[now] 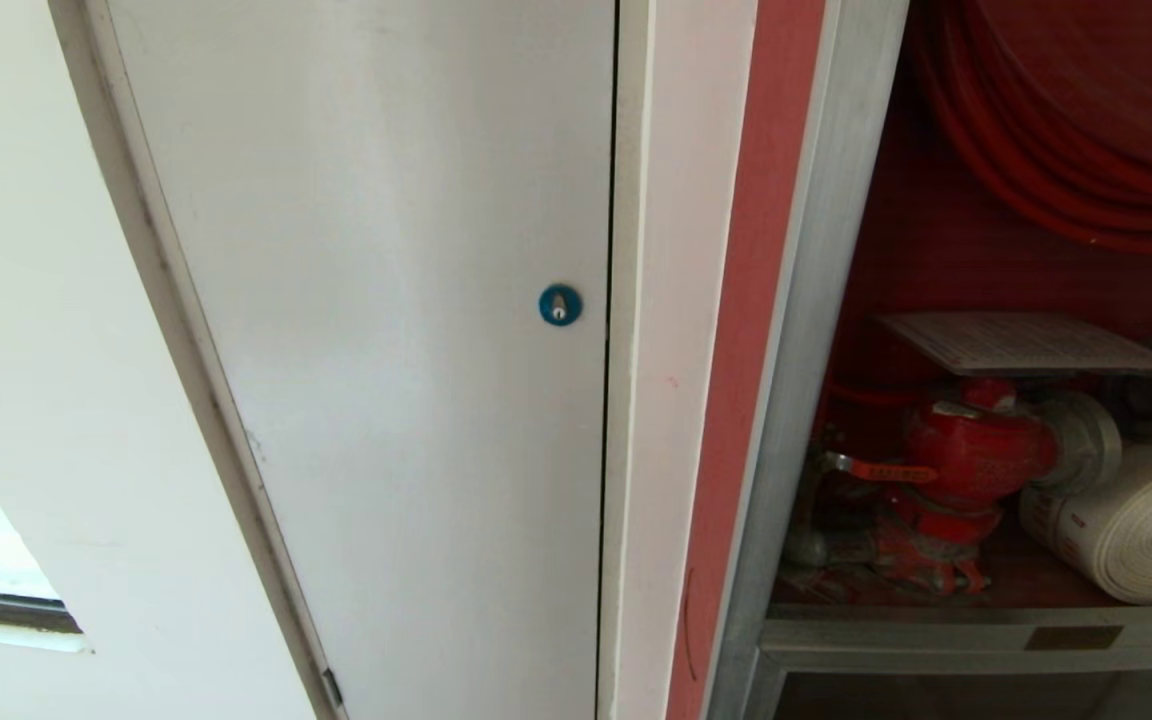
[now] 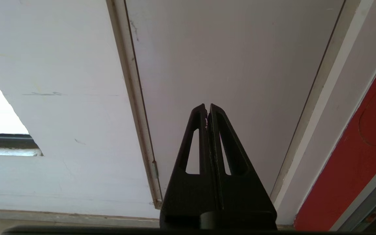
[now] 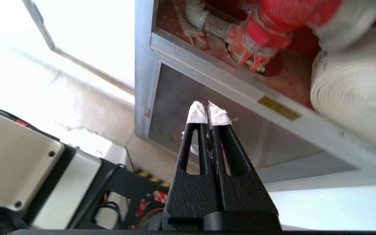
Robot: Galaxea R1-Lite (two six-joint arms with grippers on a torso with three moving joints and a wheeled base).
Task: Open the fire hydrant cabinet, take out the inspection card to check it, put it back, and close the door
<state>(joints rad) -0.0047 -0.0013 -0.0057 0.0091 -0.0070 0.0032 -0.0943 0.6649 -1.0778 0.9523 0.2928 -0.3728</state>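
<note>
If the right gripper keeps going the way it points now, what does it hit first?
Probably the dark lower panel below the fire hydrant cabinet opening; the shut right gripper points at it, though depth is unclear.

The fire hydrant cabinet stands open on the right of the head view, its silver aluminium frame edged by a red strip along its left side. Inside, against a red back wall, a coiled red hose hangs at the top, a red valve sits lower down, and a rolled white hose lies just right of the valve. The inspection card, a white printed sheet, lies nearly flat on top of the valve, one corner pointing towards the frame.
</note>
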